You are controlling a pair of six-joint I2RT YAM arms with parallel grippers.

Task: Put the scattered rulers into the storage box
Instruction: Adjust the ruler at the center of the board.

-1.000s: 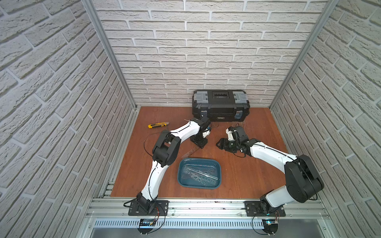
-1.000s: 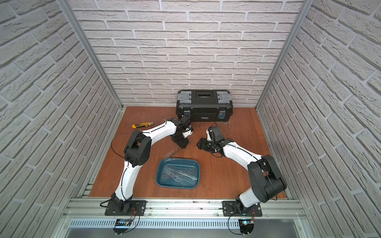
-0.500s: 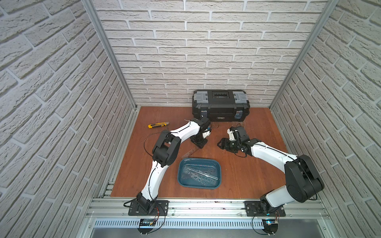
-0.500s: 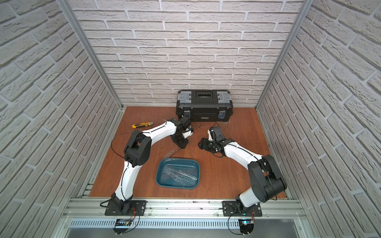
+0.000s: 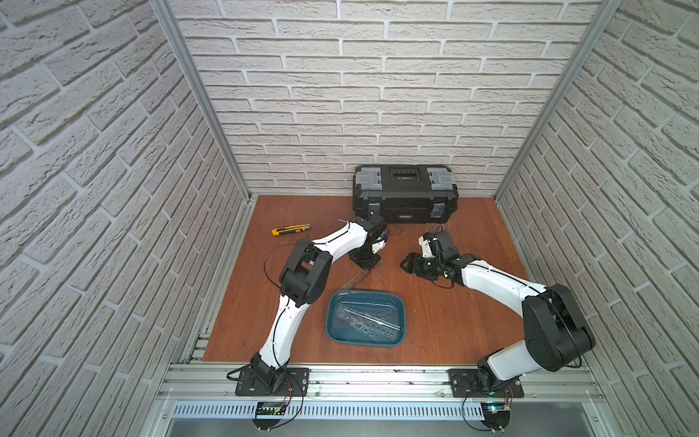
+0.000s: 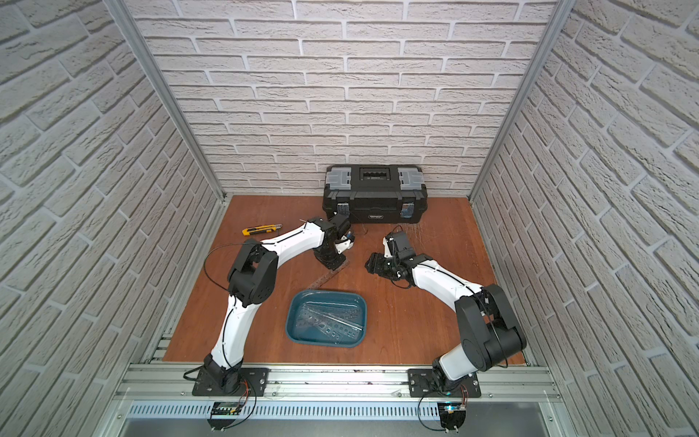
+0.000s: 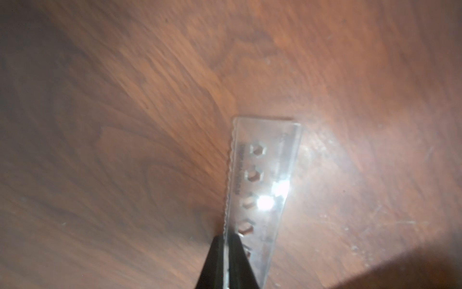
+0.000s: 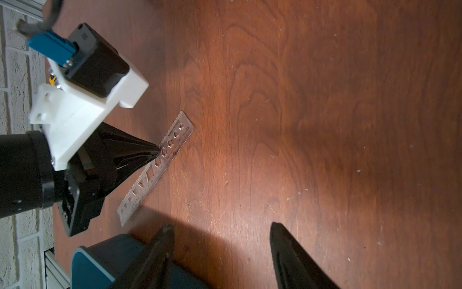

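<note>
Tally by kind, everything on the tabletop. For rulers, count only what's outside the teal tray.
clear ruler outside the tray: 1, pinched by the left gripper
teal tray: 1
black toolbox: 1
yellow utility knife: 1
Total: 4
The rulers in the tray overlap, so they cannot be counted.

The left arm [image 5: 340, 240] arches forward from its base, elbow raised and wrist bent steeply down; the left gripper [image 7: 226, 239] is pinched tight on the edge of a clear ruler [image 7: 262, 175]. The right arm [image 5: 499, 283] reaches low across, the right gripper [image 8: 221, 225] tilted down, jaws apart, holding nothing
</note>
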